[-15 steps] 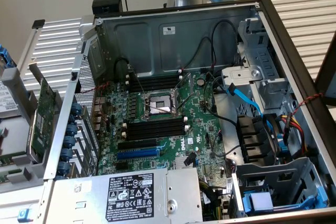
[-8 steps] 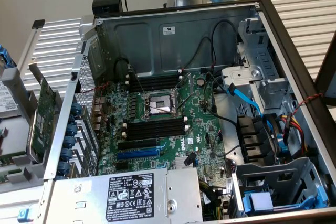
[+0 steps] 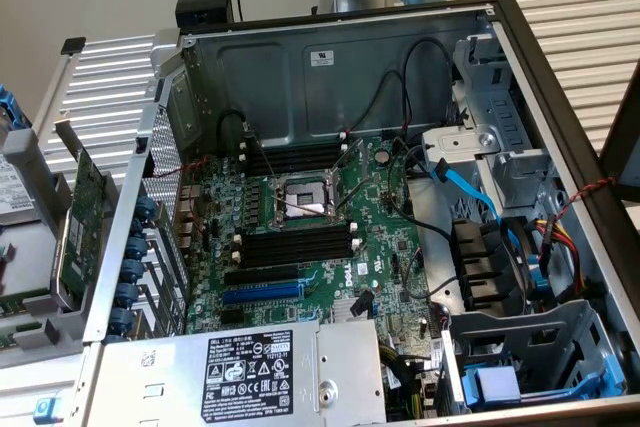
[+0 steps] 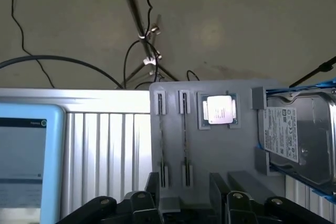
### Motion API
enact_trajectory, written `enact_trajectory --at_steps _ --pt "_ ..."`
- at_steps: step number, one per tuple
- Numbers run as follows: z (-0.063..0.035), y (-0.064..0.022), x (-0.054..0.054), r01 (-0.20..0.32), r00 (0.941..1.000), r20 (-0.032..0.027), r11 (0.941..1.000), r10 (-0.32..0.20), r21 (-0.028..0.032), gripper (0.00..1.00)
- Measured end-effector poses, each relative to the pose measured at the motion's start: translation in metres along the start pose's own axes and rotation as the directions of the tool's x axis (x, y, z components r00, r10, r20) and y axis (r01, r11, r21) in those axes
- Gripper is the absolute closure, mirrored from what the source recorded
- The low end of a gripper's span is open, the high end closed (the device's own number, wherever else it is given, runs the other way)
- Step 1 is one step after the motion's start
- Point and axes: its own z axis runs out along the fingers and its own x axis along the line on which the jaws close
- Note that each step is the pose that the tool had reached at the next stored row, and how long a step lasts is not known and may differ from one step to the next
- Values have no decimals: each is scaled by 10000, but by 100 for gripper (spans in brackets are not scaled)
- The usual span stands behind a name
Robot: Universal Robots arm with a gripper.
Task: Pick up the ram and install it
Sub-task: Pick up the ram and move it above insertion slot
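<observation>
The ram [image 4: 185, 129] stands on edge in a slot of a grey holder tray [image 4: 210, 150], seen as a thin dark line. A second thin stick [image 4: 161, 135] stands in the slot beside it. My gripper [image 4: 185, 195] hovers over the near end of the tray, open, with its dark fingers [image 4: 152, 184] on either side of the ram's line and nothing between them. In the exterior view the open computer case shows the motherboard [image 3: 330, 267] with black memory slots [image 3: 298, 244] below the processor socket [image 3: 300, 202] and more slots [image 3: 298, 159] above it.
A processor chip [image 4: 219, 109] and a hard drive [image 4: 299, 135] sit on the same tray. A blue-framed screen [image 4: 23, 156] lies beside it. Left of the case stands a green expansion card [image 3: 85, 227]. Cables, a fan [image 3: 490, 267] and the power supply [image 3: 250, 372] crowd the case.
</observation>
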Motion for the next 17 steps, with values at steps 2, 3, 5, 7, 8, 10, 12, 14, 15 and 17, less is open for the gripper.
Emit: enact_trajectory --at_steps 2,3,5,7,8,10,12,14,15,17 --pt "35 -1 9 -6 10000 3 10000 6 -2 49" --pt "54 -2 12 -11 10000 5 10000 11 -1 49" --pt "89 -4 17 -18 10000 5 10000 18 -1 52" --pt "126 -8 21 -36 10000 6 10000 36 0 59" --pt "144 -10 21 -45 10000 6 10000 45 0 59" --pt "181 -16 24 -48 10000 11 10000 48 -1 59" --pt "216 -20 27 -50 10000 13 10000 50 -1 59" --pt "247 -22 32 -52 10000 15 10000 52 -56 59" --pt "257 -22 33 -53 10000 13 9999 53 -123 59" --pt "282 -23 40 -24 10000 13 9998 24 -222 59"
